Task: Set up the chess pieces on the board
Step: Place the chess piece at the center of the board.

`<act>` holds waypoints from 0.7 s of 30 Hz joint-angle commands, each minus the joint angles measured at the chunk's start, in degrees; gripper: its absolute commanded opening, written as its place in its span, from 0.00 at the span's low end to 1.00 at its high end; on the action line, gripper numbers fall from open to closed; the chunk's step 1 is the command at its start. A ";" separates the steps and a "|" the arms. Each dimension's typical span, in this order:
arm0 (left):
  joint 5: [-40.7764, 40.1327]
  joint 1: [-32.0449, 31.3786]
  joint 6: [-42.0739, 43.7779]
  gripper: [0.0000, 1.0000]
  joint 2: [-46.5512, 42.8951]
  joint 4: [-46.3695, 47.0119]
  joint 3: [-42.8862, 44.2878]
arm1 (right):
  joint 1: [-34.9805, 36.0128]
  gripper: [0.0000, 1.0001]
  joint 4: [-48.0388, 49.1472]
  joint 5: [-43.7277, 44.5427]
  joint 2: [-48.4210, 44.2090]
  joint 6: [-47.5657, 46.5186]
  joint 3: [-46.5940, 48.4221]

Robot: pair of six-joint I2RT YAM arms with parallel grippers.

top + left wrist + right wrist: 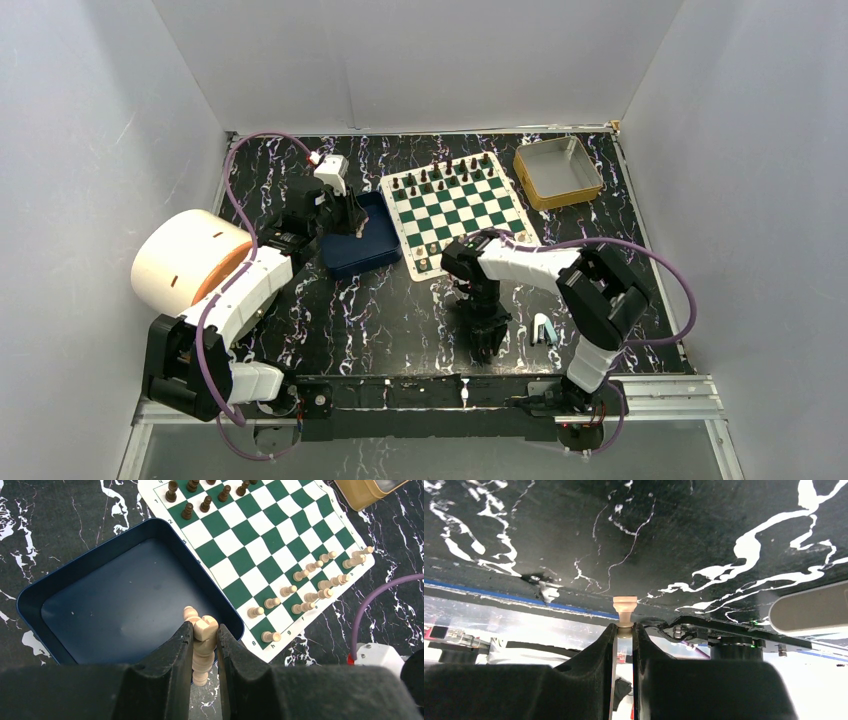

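Note:
The green-and-white board (462, 205) lies at the back centre. Cream chess pieces (310, 577) stand in two rows along its near side, and dark pieces (205, 495) line the far side. My left gripper (204, 630) hangs over the blue tray (90, 559), shut on a cream knight (207, 630). A second rounded cream top shows beside it. My right gripper (624, 626) is low near the table's front edge (487, 345), shut on a small cream piece (625, 606) whose flat base points outward.
A yellow-rimmed tin (558, 172) sits right of the board. A large cream cylinder (185, 260) stands at the left by the left arm. A small white and teal object (543, 328) lies near the right gripper. Purple cables loop from both arms.

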 commanded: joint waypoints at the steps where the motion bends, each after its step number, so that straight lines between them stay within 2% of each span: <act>1: -0.60 -0.25 0.49 0.00 -2.35 0.66 2.14 | 0.38 0.15 1.18 1.23 1.84 -0.01 -1.00; 5: -0.80 -0.29 0.66 0.00 -2.36 0.46 2.14 | 0.38 0.16 1.99 2.15 2.93 0.06 -0.84; 11: -0.80 -0.25 0.58 0.00 -2.26 0.38 2.14 | 0.39 0.28 2.41 2.75 2.97 -0.21 -0.20; 21: -0.72 -0.24 0.51 0.00 -2.13 0.30 2.15 | 0.46 0.31 3.94 3.59 0.23 1.14 -1.55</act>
